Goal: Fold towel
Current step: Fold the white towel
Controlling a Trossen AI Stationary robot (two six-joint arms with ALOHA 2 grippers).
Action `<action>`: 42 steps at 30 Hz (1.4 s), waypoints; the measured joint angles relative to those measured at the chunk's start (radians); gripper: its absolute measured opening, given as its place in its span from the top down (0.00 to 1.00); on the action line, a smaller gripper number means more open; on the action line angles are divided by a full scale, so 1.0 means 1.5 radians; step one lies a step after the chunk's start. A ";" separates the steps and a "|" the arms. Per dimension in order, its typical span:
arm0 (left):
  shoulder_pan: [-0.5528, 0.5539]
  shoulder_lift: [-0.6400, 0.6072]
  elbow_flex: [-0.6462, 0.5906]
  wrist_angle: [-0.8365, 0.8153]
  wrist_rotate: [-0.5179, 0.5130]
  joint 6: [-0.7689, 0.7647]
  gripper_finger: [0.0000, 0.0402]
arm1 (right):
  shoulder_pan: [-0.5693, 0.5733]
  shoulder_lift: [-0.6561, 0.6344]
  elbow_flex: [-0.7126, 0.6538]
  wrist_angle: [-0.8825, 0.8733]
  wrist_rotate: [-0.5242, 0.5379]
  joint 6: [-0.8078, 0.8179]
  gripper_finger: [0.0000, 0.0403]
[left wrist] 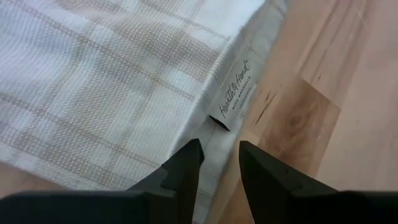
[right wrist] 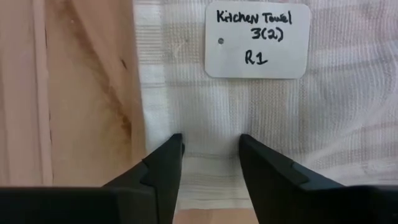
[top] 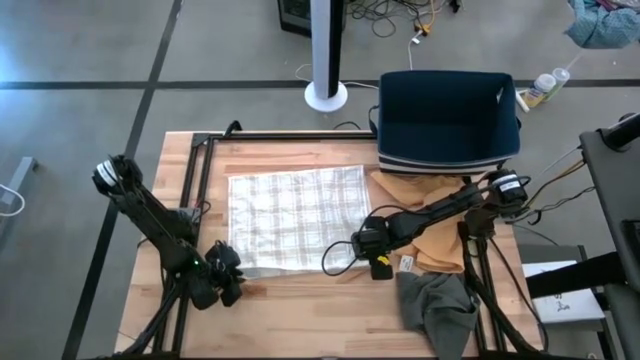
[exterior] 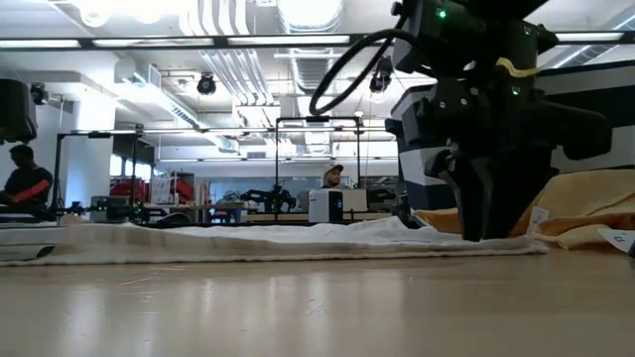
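Here, a white plaid towel (top: 297,218) lies spread flat at the centre of the wooden surface (top: 290,300) in the overhead frame, below a dark blue bin (top: 447,118). The left gripper (top: 222,275) sits at the towel's lower-left corner, its jaws slightly parted over the hem; its wrist camera shows a sewn brand label (left wrist: 234,94) just beyond the fingertips (left wrist: 191,154), though whether cloth is pinched between them cannot be told. The right gripper (top: 372,252) rests at the towel's lower-right corner, jaws spread on either side of a strip of fabric near the edge, a handwritten white tag (right wrist: 257,41) lying on the towel just ahead. A tan cloth (top: 430,235) lies beneath the right arm at centre right, and a grey cloth (top: 437,305) lies at lower right.
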 joint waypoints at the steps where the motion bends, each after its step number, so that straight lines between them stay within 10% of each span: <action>1: 0.000 -0.002 -0.004 0.001 0.002 0.001 0.73 | 0.000 -0.001 -0.006 0.003 0.000 0.001 0.62; 42: 0.000 -0.027 -0.011 -0.033 0.032 0.004 0.72 | 0.018 -0.038 -0.031 0.007 -0.005 0.033 0.59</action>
